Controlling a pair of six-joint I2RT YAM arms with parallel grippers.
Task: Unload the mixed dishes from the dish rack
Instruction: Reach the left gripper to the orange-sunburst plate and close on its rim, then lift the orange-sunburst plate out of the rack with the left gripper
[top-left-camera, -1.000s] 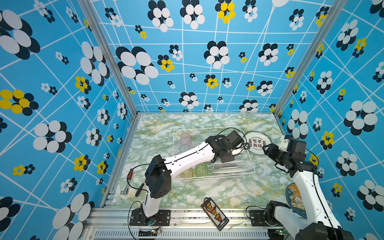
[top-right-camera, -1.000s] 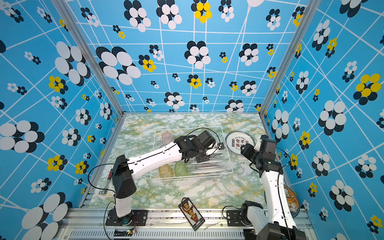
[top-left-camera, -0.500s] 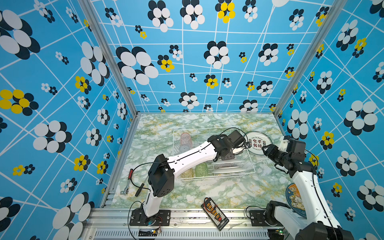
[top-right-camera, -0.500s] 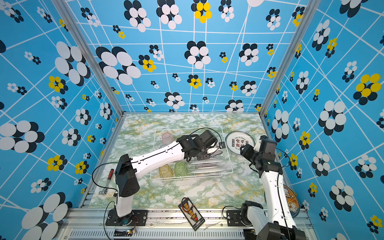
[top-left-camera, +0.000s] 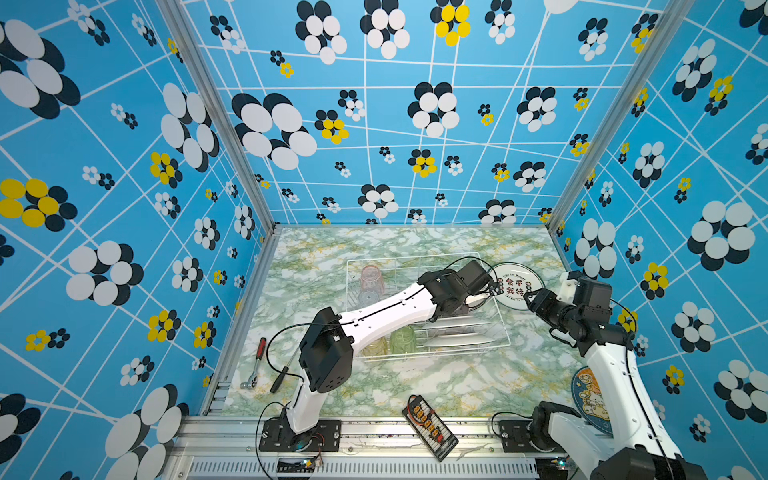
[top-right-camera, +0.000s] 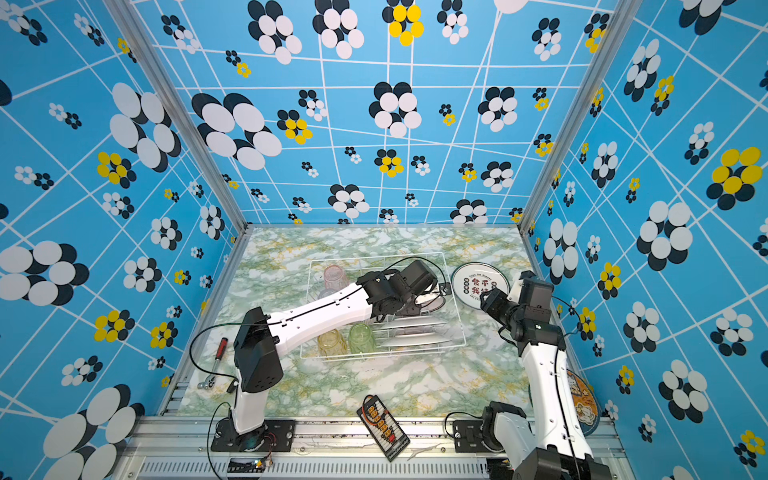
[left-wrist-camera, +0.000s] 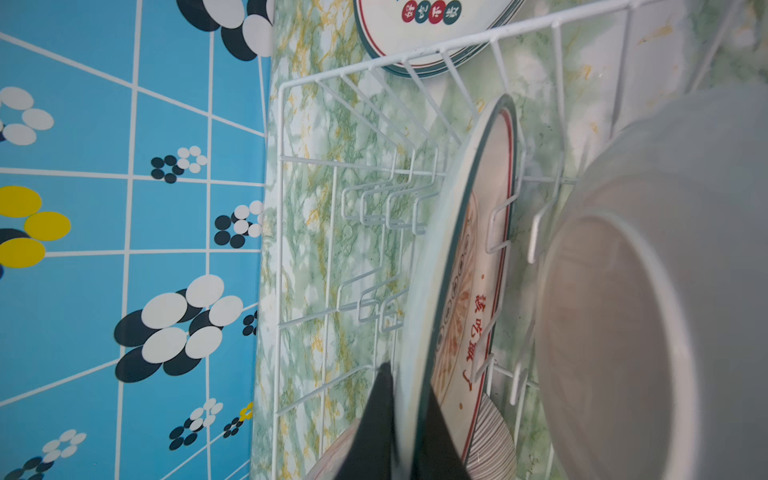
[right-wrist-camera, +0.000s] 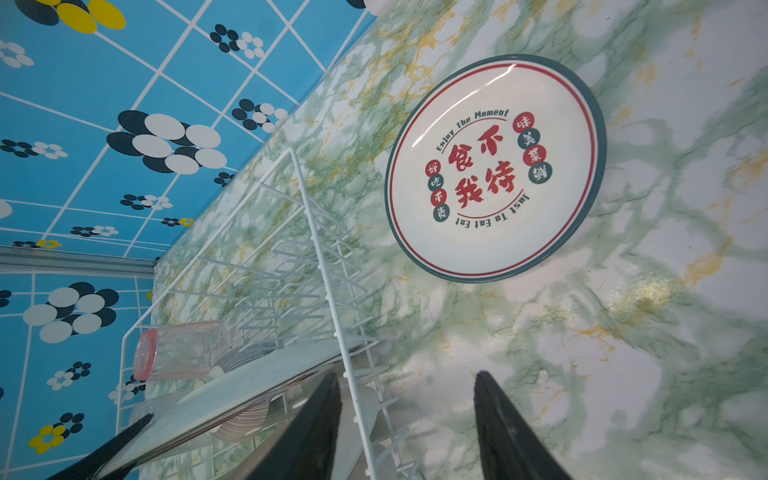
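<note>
Top views: the left tool (top-left-camera: 482, 297) has closed inside the dish rack (top-left-camera: 411, 259), at its right end. An unloaded plate (top-left-camera: 517, 286) lies flat on the desk (top-left-camera: 457, 374) just beside the rack.

Left wrist: the fingers (left-wrist-camera: 374, 432) are now clamped on the rim of an upright plate (left-wrist-camera: 457, 270) standing in its slot, so lifting it out looks next.

Right wrist: the right tool (right-wrist-camera: 411, 428) hangs near the rack's rim, jaws apart, holding nothing.

Left gripper (left-wrist-camera: 407, 386) clamped on upright plate (left-wrist-camera: 461, 257) rim inside dish rack (left-wrist-camera: 282, 232), striped bowl (left-wrist-camera: 492, 436) just beside at three o'clock, flat plate (left-wrist-camera: 432, 37) outside at twelve o'clock.
</note>
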